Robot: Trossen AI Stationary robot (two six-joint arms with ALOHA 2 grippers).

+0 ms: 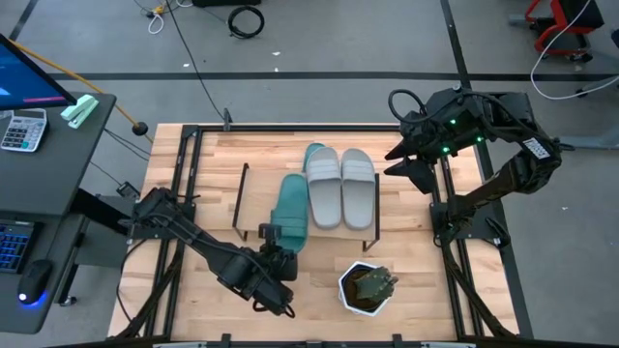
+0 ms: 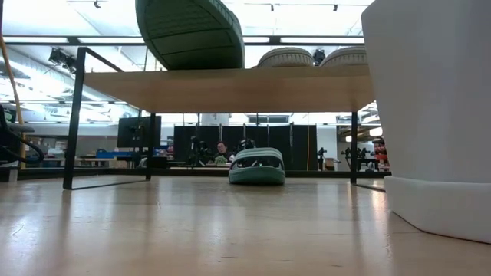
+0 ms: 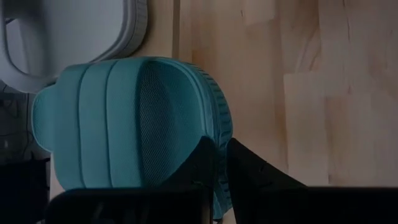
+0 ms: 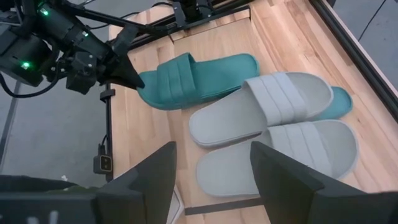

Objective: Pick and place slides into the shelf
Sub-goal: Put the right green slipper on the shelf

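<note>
Two light grey slides (image 1: 340, 188) (image 4: 273, 127) lie side by side, soles down, on the shelf (image 1: 256, 198) (image 2: 230, 88). A teal slide (image 1: 291, 208) (image 4: 193, 78) is held tilted over the board to their left. My left gripper (image 1: 274, 235) (image 3: 221, 146) is shut on its near end. The second teal slide (image 2: 257, 166) rests on the table under the shelf, and its tip (image 1: 312, 152) shows past the far edge. My right gripper (image 1: 401, 164) (image 4: 211, 180) hovers open above the table's far right, touching nothing. My left gripper pinches the teal slide's rim (image 3: 219, 134) at its near, strap-side end between the two fingers, one finger (image 3: 199, 165) over the footbed and one outside. It comes from the table's left side, slanting down. The near end (image 2: 188, 31) juts past the shelf's near edge; the rest slopes down towards the board.
A white hexagonal plant pot (image 1: 366, 288) (image 2: 437, 115) stands near the table's near edge, right of my left gripper. Black rails (image 1: 184, 193) run along the table's left and right sides. Bare wood (image 1: 208, 174) lies left of the shelf and between shelf and pot.
</note>
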